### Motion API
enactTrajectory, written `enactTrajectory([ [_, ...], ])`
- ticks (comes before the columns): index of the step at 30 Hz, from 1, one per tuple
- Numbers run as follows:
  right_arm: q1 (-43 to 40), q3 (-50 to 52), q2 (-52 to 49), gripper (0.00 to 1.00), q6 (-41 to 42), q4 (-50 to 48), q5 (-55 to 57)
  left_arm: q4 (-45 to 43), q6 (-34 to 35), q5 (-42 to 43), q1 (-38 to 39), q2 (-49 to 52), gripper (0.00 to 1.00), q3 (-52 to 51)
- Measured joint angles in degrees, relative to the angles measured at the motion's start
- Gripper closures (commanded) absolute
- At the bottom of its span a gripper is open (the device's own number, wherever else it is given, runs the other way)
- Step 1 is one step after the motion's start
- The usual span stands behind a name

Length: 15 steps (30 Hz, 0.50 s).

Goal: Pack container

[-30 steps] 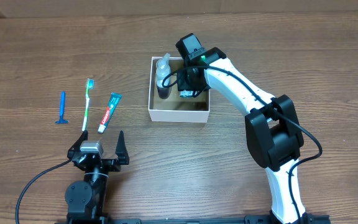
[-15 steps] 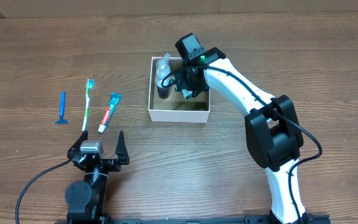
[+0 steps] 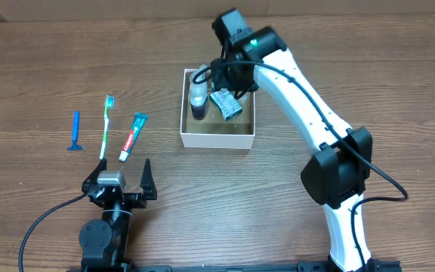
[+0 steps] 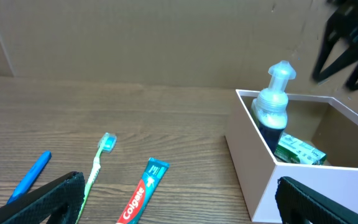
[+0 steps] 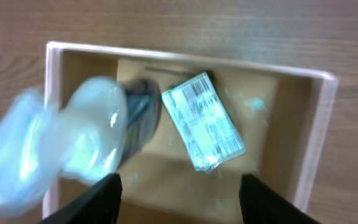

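Observation:
The container (image 3: 216,138), a white-walled square box with a brown floor, holds an upright pump bottle (image 3: 197,94) at its left and a small green-and-white packet (image 3: 227,104) lying flat. My right gripper (image 3: 226,75) hovers above the box's far side, open and empty. In the right wrist view its fingers (image 5: 185,202) frame the box floor, with the packet (image 5: 207,121) and the blurred bottle (image 5: 79,143) below. My left gripper (image 3: 121,169) rests open and empty near the front edge. A toothpaste tube (image 3: 133,137), a green toothbrush (image 3: 106,125) and a blue razor (image 3: 75,131) lie left of the box.
In the left wrist view, the open fingers (image 4: 179,205) frame the toothpaste (image 4: 140,198), toothbrush (image 4: 98,165), razor (image 4: 31,177) and the box's near wall (image 4: 253,168). A cardboard wall stands behind the wooden table.
My right gripper has lifted up out of the box and moved toward the far side. The green packet it was down over now lies free on the box floor.

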State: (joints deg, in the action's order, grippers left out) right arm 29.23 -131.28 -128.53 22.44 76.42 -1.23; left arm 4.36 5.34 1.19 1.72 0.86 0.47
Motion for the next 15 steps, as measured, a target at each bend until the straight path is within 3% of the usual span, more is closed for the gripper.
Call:
enactTrajectory([
  [7, -2.5, -11.1, 5.1, 0.24, 0.8, 16.8, 4.5, 0.0, 0.0, 0.0, 0.0, 0.0, 0.0, 0.0],
  [10, -6.6, -12.1, 8.2, 0.06, 1.7, 20.3, 6.2, 0.0, 0.0, 0.0, 0.0, 0.0, 0.0, 0.0],
  [15, -15.7, -12.3, 10.2, 0.0, 2.4, 20.7, 5.6, 0.0, 0.0, 0.0, 0.0, 0.0, 0.0, 0.0],
])
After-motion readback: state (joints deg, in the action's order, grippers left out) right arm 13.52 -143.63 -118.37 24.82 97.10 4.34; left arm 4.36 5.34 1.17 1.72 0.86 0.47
